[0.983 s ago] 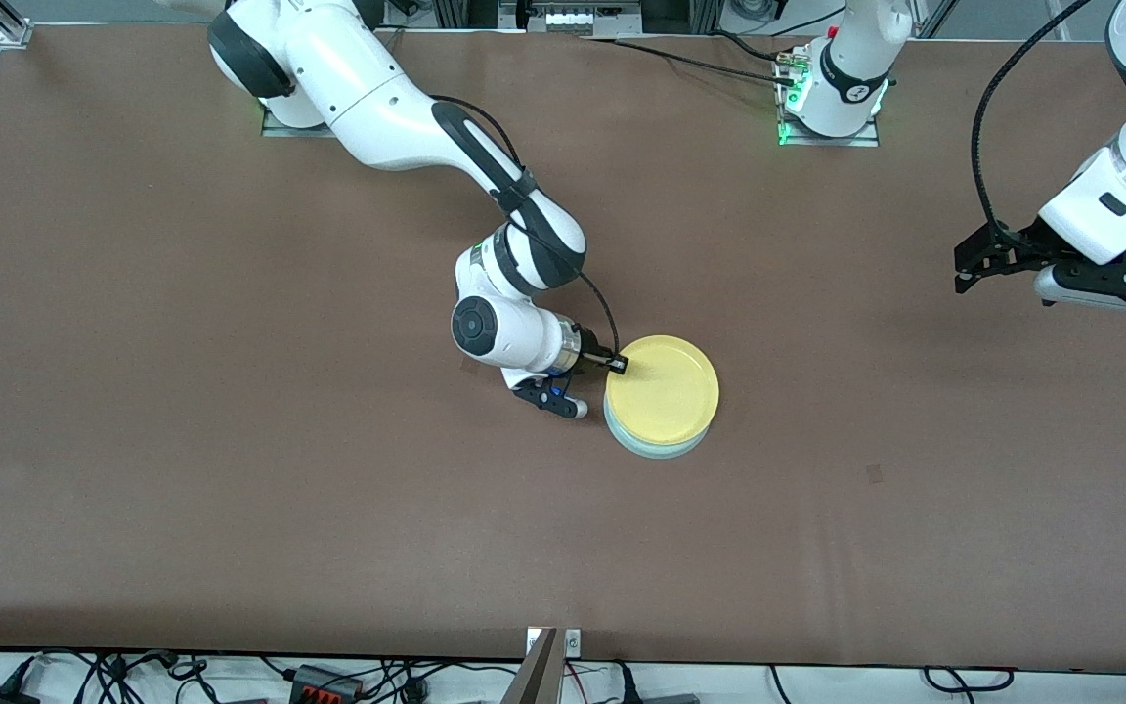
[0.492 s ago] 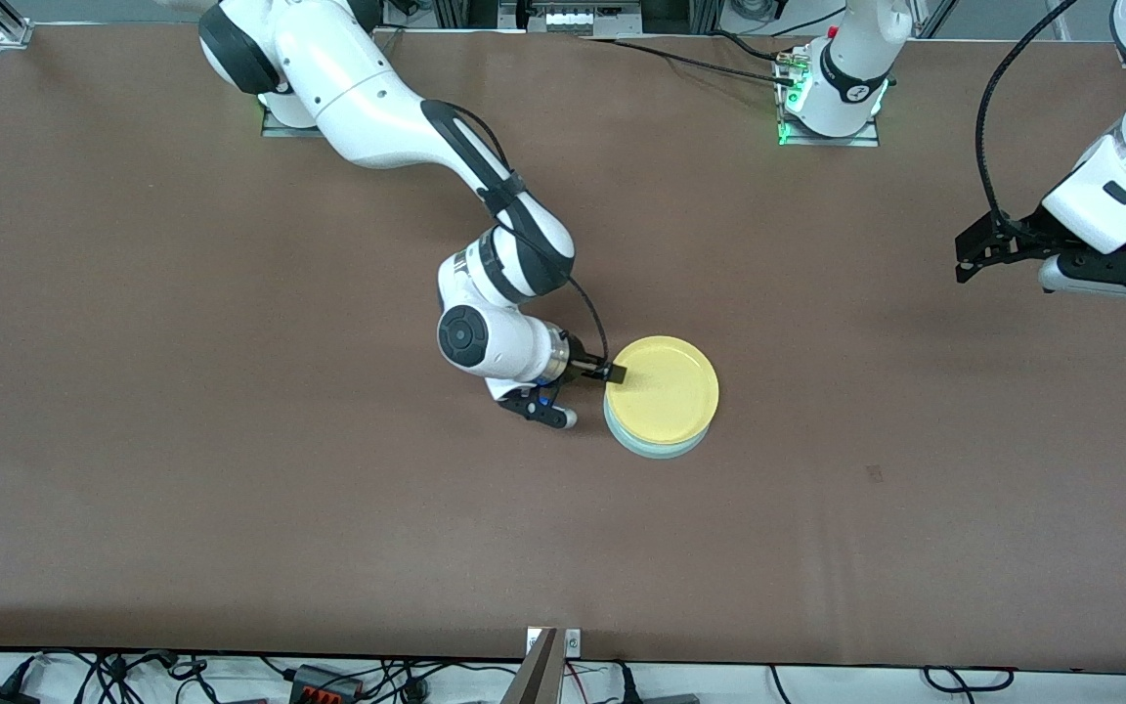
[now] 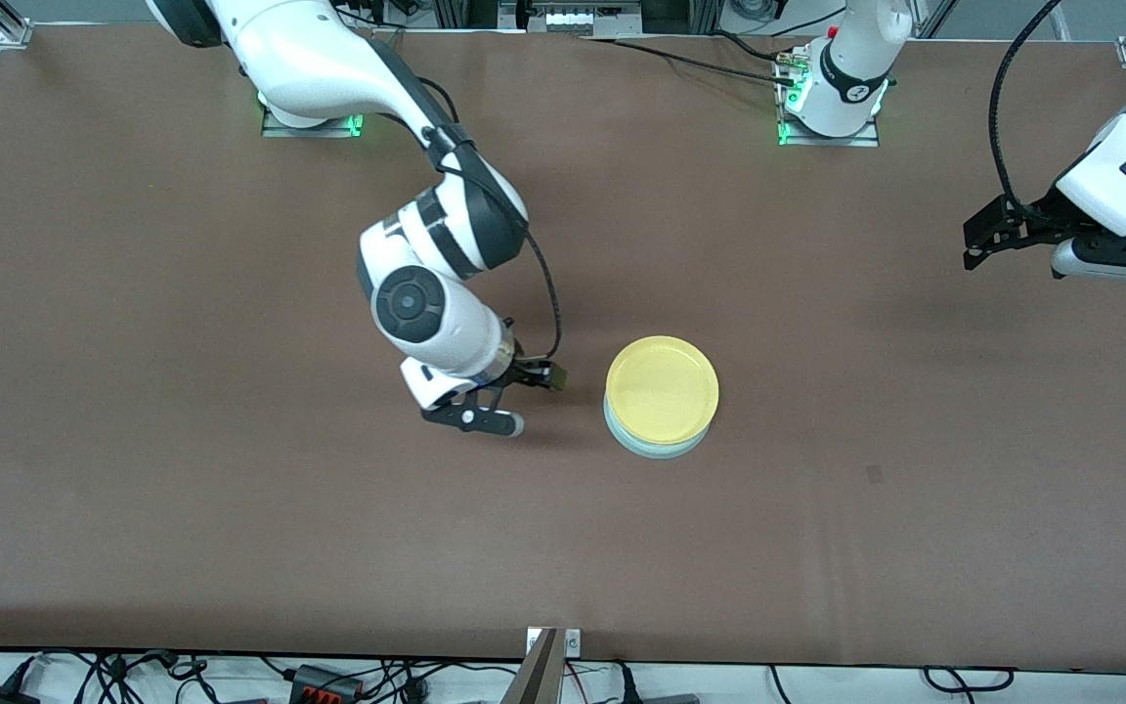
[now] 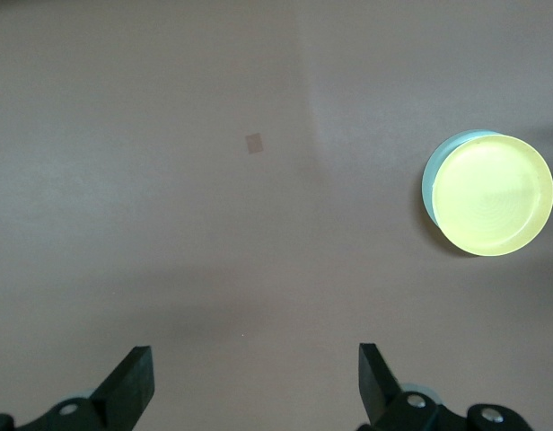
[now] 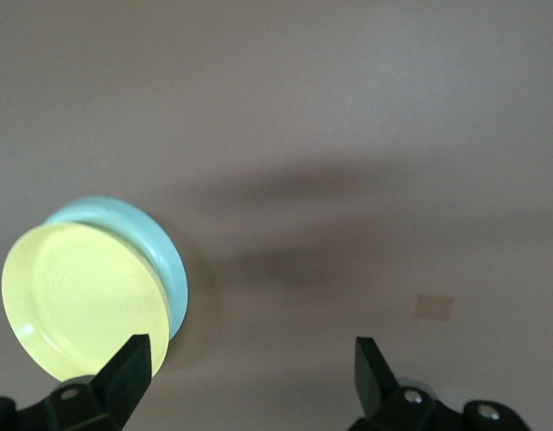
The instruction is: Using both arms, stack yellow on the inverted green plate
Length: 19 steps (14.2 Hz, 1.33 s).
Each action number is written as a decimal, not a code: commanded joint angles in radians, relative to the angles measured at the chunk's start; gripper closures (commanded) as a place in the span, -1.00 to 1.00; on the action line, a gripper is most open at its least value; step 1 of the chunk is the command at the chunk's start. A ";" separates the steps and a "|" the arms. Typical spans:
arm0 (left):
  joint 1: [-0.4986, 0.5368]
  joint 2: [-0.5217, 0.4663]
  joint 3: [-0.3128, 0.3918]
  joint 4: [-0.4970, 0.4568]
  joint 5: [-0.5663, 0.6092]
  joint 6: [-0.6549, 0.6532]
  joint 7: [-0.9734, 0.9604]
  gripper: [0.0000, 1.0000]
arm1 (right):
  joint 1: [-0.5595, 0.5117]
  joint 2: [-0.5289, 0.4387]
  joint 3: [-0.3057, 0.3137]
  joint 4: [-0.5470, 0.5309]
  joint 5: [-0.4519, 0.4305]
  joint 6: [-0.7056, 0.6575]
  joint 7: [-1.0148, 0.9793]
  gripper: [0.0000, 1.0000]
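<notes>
Yellow plate (image 3: 662,389) sitting on inverted green plate (image 3: 659,446), mid bench (image 3: 133,489). Right tool (image 3: 514,401) hovering just beside stack, fingers spread, empty. Left tool (image 3: 1013,240) waiting w/ fingers spread near left arm's bench end.

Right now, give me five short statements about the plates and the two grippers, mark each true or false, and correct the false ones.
1. The yellow plate lies on top of the green plate. True.
2. The right gripper is shut on the yellow plate's rim. False: it is open, holds nothing and is beside the stack, toward the right arm's end of the table.
3. The left gripper is open and empty. True.
4. The left gripper hangs directly over the stack. False: it waits over bare table toward the left arm's end.
5. The two plates lie side by side. False: they are stacked.
</notes>
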 commanded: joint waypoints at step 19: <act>0.005 -0.002 -0.009 0.017 -0.031 -0.021 0.002 -1.00 | -0.373 -0.408 -0.059 -0.181 -0.242 -0.214 -0.523 -1.00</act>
